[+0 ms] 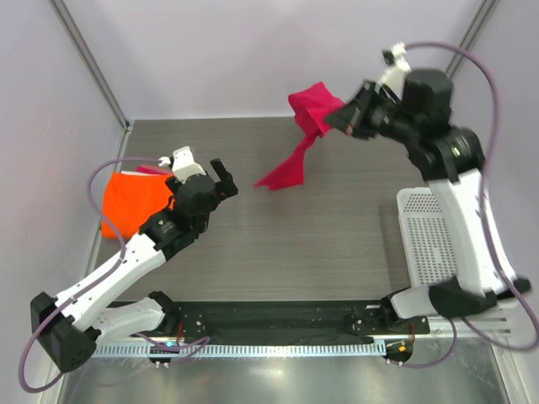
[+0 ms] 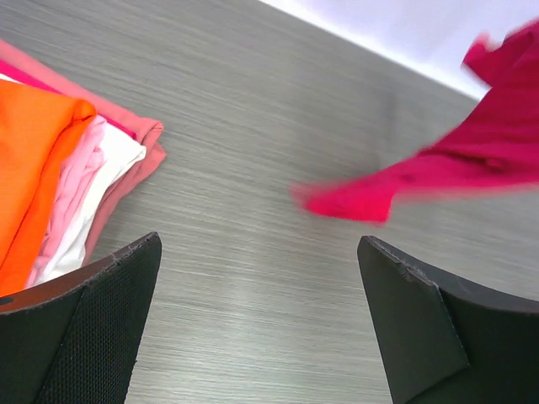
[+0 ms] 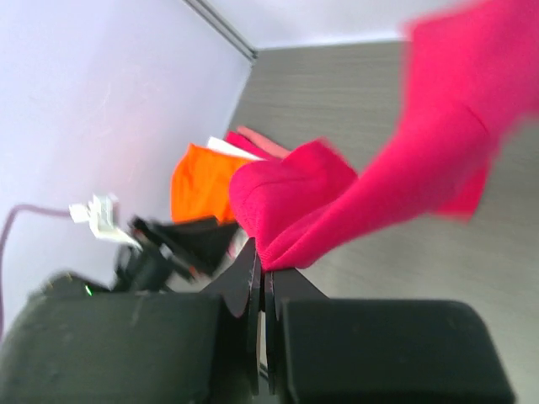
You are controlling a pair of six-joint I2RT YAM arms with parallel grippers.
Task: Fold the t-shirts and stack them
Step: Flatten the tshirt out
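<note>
A crimson-red t-shirt hangs in the air at the back of the table, its lower tip near the tabletop. My right gripper is shut on its upper part; the right wrist view shows the red cloth pinched between the closed jaws. At the far left lies a folded stack with the orange t-shirt on top, and pale pink/white and salmon layers under it. My left gripper stands open just right of the stack, nothing between its fingers.
A white lattice basket stands at the right beside the right arm's base. Walls close the table at the left and the back. A black rail runs along the near edge.
</note>
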